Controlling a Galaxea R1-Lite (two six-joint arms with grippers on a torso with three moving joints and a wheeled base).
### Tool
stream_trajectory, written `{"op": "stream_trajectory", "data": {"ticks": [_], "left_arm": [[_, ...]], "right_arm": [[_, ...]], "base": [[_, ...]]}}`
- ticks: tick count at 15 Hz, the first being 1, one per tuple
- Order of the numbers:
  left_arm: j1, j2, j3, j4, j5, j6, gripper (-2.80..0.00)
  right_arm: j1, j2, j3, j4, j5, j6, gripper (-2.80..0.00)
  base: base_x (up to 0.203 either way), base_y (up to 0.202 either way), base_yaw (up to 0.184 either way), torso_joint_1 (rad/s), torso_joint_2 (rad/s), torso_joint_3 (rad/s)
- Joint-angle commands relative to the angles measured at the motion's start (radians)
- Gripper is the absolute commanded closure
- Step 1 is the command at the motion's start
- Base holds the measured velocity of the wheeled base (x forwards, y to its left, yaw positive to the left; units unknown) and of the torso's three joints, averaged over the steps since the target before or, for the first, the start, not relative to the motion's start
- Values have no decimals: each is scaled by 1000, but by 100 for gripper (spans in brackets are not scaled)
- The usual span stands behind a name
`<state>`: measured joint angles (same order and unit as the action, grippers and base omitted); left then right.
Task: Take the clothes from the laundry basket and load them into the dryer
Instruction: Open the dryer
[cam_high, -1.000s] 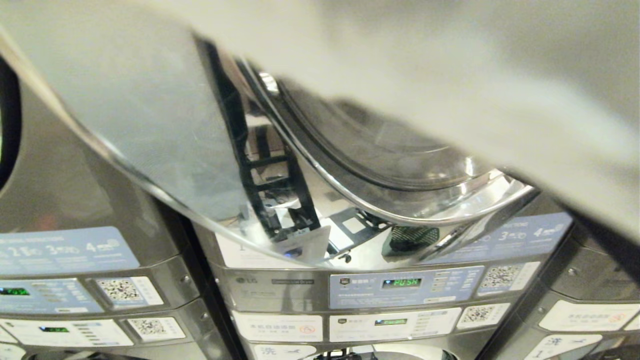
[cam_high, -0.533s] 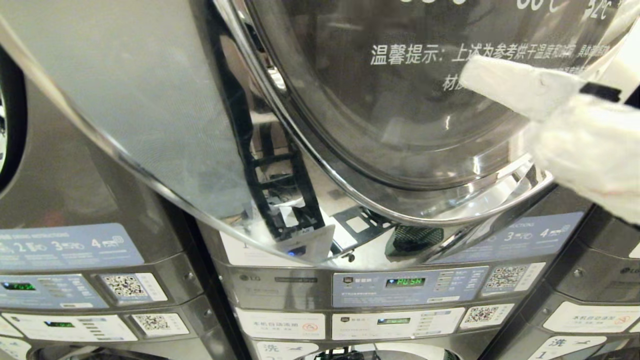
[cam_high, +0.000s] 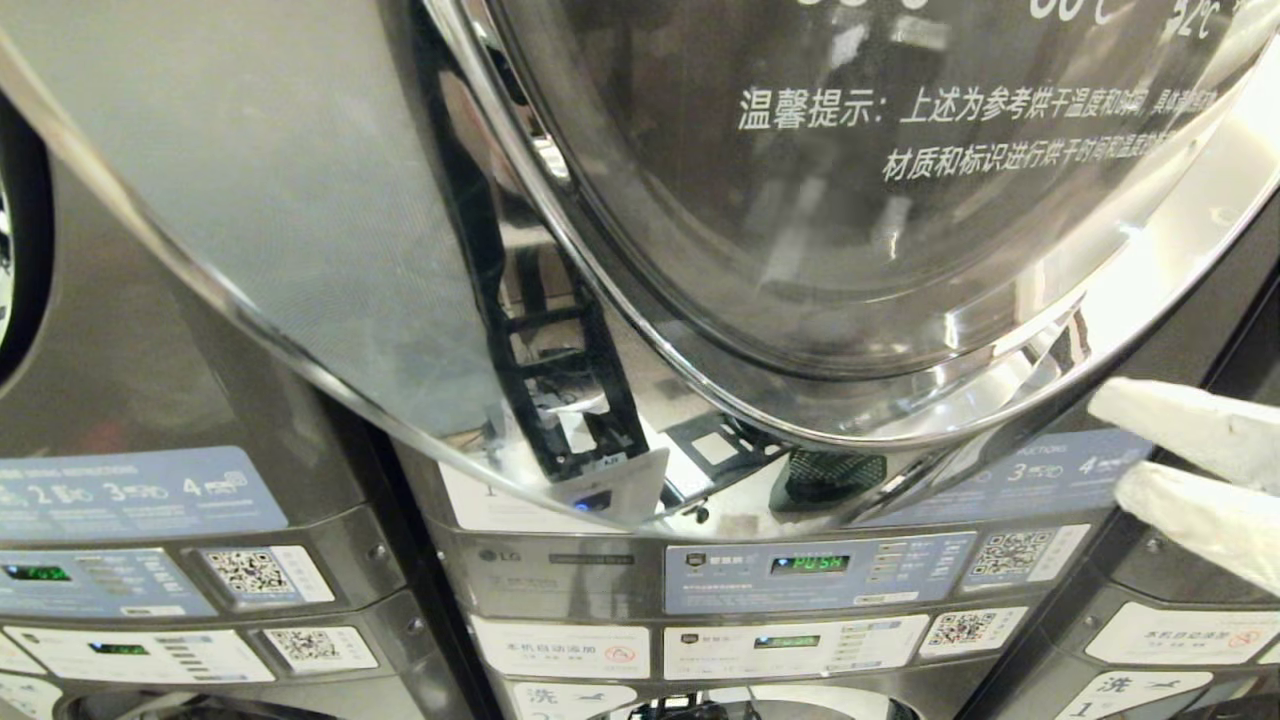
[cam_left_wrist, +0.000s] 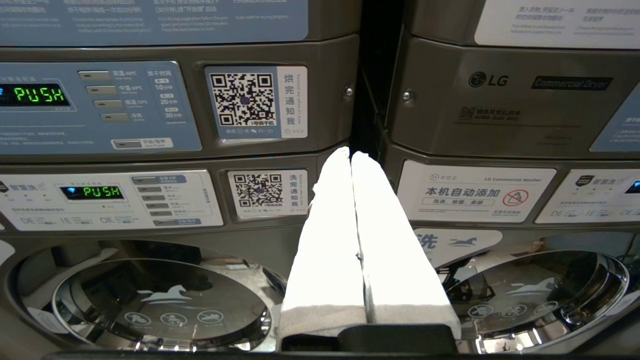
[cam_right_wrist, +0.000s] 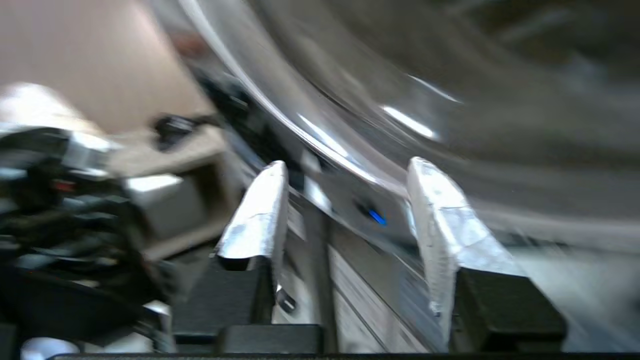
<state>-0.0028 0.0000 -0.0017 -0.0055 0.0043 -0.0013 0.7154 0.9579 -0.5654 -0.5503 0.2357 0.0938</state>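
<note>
Head view first: the dryer door (cam_high: 300, 230) is shut, its broad grey outer rim mirroring the room on the left, curved edge sweeping down to the middle. Right beside that is the door's glass, a big round window ringed in bright chrome, with white Chinese lettering reading across the dark glassy surface up top. No clothes show anywhere in this view, and no laundry basket either. Below the chrome ring runs the control panel (cam_high: 810, 570), blue-grey, its green display reading PUSH, a QR sticker to its right. At the right edge, the right gripper (cam_high: 1150, 460) pokes in just below the chrome rim, two white-wrapped fingers with a clear gap between them and nothing held.

Left wrist view now: the left gripper (cam_left_wrist: 351, 165) points at the seam between two stacked machines, its white fingers (cam_left_wrist: 330, 240) pressed flat together, closed on nothing. Behind it, more panels with green PUSH displays and QR codes, and two round washer doors (cam_left_wrist: 160, 300) low down.

Right wrist view, and it's a blur: the right gripper's two silvery fingers (cam_right_wrist: 260, 210) stand parted, empty, with the curved chrome dryer rim (cam_right_wrist: 325, 145) streaking past just beyond them. Dark cabling sits off to one side.
</note>
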Motion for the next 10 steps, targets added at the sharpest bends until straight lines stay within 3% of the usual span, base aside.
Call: {"op": "stream_trajectory", "data": {"ticks": [1,3,5,8,10], "left_arm": [[0,0,0,-1,0,0,0],[0,0,0,-1,0,0,0],[0,0,0,-1,0,0,0],[0,0,0,-1,0,1,0],[0,0,0,-1,0,0,0]], "right_arm": [[-180,-81,53,93,4,-1,0],[-382,-182,111,273,6,-5,0],[-491,-353,162,480,-4,-8,0],[-581,-617,238,707,-62,-39,0],[-606,-690,355,734,-223,-79,0]], "base": [[0,0,0,0,0,0],[0,0,0,0,0,0],[0,0,0,0,0,0],[0,0,0,0,0,0],[0,0,0,0,0,0]]}}
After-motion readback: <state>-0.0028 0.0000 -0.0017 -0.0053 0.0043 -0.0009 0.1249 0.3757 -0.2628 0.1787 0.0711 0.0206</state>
